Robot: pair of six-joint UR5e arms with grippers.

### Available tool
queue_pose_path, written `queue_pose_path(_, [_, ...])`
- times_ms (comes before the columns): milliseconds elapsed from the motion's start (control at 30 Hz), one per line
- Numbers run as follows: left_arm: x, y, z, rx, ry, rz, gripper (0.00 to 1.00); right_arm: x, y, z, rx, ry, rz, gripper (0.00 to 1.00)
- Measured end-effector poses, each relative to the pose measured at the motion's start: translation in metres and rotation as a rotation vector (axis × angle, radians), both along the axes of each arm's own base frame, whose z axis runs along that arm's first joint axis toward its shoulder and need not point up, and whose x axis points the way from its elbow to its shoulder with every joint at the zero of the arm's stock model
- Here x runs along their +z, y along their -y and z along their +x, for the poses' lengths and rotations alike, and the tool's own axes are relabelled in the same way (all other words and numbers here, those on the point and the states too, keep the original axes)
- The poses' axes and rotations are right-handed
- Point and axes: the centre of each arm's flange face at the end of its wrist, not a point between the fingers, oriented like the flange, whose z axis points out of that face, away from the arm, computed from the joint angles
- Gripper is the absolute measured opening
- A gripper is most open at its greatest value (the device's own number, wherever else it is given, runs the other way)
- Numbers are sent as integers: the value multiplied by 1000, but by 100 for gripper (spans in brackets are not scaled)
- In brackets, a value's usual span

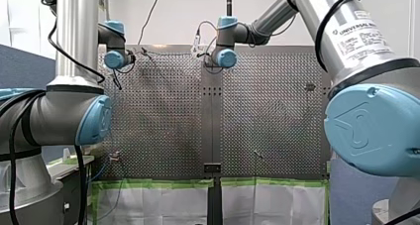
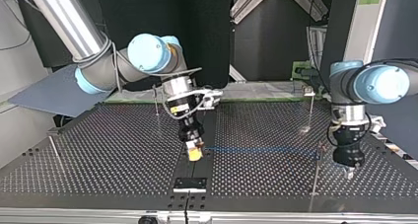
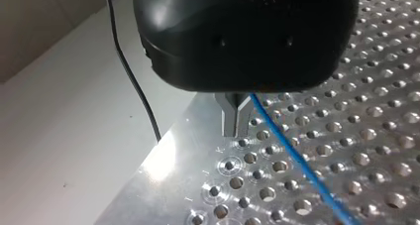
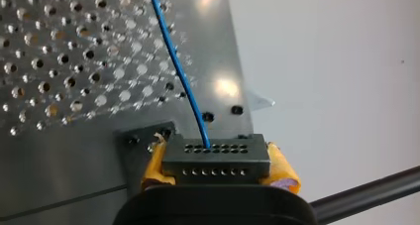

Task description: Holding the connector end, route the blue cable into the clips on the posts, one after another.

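Observation:
In the top view my right gripper (image 2: 194, 154), with yellow pads, hangs low over the table's middle, shut on the black connector (image 4: 216, 158). The right wrist view shows the pads (image 4: 282, 171) clamped on both sides of the connector. The blue cable (image 2: 261, 149) leaves it and runs level to the view's right, up to a thin post (image 2: 316, 170) with a clip. Just beyond that post my left gripper (image 2: 349, 173), black with metal fingers, hovers above the plate. In the left wrist view its fingers (image 3: 235, 121) are shut, and the cable (image 3: 297, 160) passes close beside them.
More thin posts stand on the perforated plate: one behind the near post (image 2: 312, 110), one behind my right gripper (image 2: 156, 101), one at the top view's far left (image 2: 54, 147). A black bracket (image 2: 190, 183) sits at the near edge. The plate's edge (image 3: 163, 155) lies by my left gripper.

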Motion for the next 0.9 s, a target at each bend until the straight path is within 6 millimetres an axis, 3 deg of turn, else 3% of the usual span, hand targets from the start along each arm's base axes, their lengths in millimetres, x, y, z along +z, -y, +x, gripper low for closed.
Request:
queue_pose_path(500, [-6,-14,6,8,-4,-31,0,-3,9,-2,-1,-2,2,0])
queue_pose_path(533, [-7,-14,6,4,-5,-30,8,-3,9,-2,0,-3,2,0])
queue_pose_path(567, [-7,-13,6,1,-5,-30,8,-3,9,-2,1,-3,3,0])
queue_pose_path(633, [-7,-14,7,-3,-2,-30,47,-3,8,-2,3,-6,5,0])
queue_pose_path(667, [-6,-14,7,-5,1,-31,47,-3,8,-2,3,-7,6,0])
queue_pose_path(700, [-6,-14,7,-7,5,-33,68,-4,8,-2,3,-8,7,0])
queue_pose_path(733, [-4,-15,7,-11,13,-37,76,-4,8,-2,4,-9,8,0])
queue_pose_path(900, [2,-16,6,-8,36,-70,81,-4,7,-2,5,-13,12,0])
